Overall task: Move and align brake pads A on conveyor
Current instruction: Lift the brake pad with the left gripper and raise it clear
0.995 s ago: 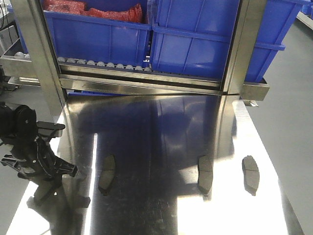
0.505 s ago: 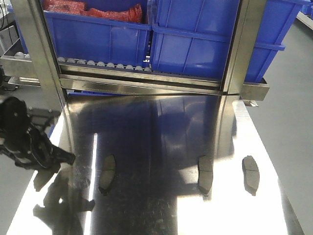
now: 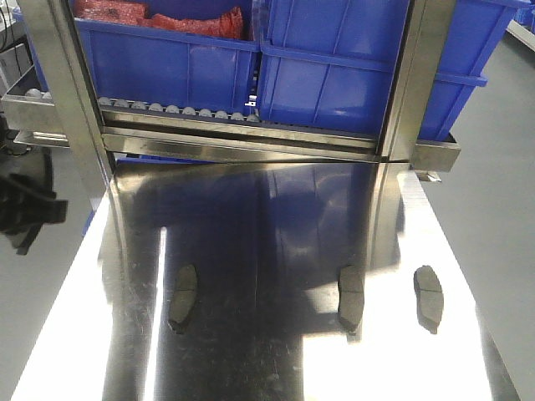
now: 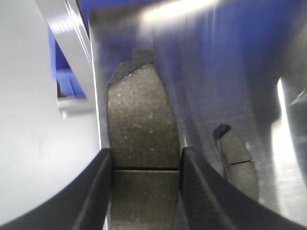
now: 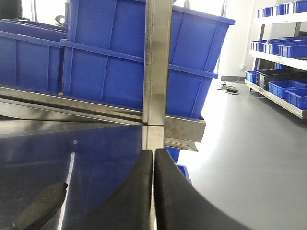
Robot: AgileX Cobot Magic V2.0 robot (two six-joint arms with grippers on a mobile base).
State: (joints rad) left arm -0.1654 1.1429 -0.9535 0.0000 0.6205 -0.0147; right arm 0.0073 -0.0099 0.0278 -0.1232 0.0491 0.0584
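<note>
My left gripper (image 4: 146,191) is shut on a dark-grey brake pad (image 4: 141,120), with one finger on each long edge near its groove. The pad hangs over the left edge of the steel table (image 4: 201,72), with grey floor beside it. In the front view the left arm (image 3: 25,209) is a dark blur off the table's left side. Three more brake pads (image 3: 182,296) (image 3: 350,296) (image 3: 428,296) lie in a row on the table (image 3: 276,225). My right gripper (image 5: 153,160) is shut with nothing in it, above the table's right edge, and one pad (image 5: 41,206) lies to its lower left. The steel table is the conveyor.
Blue bins (image 3: 167,63) (image 3: 334,71) sit on a roller rack behind the table, framed by steel posts (image 3: 63,100) (image 3: 418,83). Grey floor (image 3: 501,184) lies to the right of the table. Shelves with more blue bins (image 5: 283,48) stand far off.
The left arm has risen from over the table's left front part. The pad that lay under it has left the table with the gripper. The other three pads are unmoved.
</note>
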